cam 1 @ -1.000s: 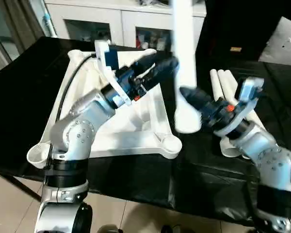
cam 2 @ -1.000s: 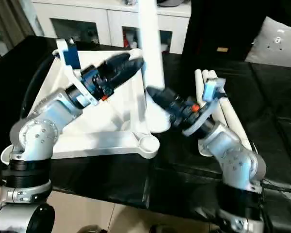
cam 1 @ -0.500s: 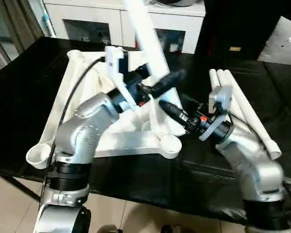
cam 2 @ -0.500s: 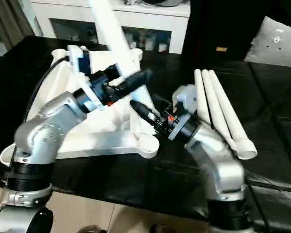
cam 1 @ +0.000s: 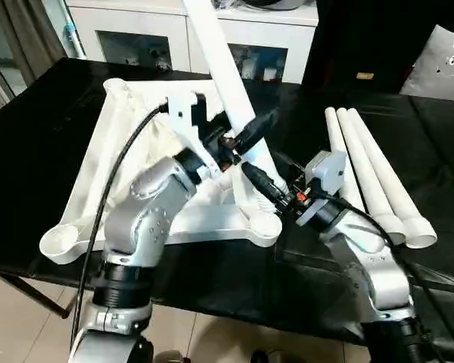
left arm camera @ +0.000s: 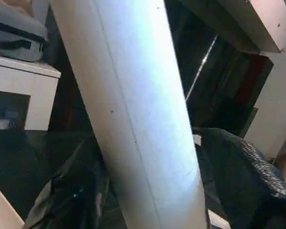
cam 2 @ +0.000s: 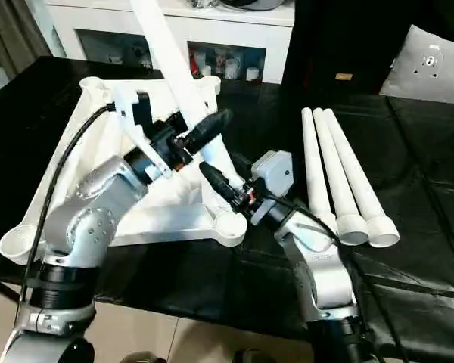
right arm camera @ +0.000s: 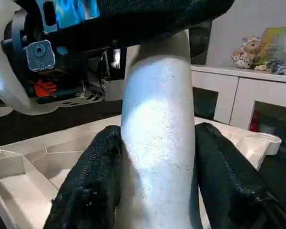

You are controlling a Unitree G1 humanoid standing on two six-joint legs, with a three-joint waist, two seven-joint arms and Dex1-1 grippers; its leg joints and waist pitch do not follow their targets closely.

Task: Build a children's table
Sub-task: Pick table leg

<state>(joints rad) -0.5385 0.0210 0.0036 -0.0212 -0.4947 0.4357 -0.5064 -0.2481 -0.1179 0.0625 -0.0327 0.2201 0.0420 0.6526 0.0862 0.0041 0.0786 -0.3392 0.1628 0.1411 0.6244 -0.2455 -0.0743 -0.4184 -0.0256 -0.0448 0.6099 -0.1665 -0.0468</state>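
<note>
Alignment between the leg and the corner socket is what your coming move likely turns on. You have that leg leaning: its long axis runs from its foot, just beyond the right claw, up and away toward the cabinets. The near socket lies just below and toward you from the right claw's tips, so the right arm is the nearer one for steering the foot in.

Your right claw pinches the leg low down; in its wrist view a black finger sits pressed on each side of the tube. Your left claw reaches the same leg higher up, with the tube running between its fingers; they sit close on it, but you cannot tell whether they squeeze it or only bracket it.

The tabletop lies upside down on the black bench, ribs up, beneath and behind both claws. Three spare legs lie side by side on the bench, well off to the right claw's outer side.
</note>
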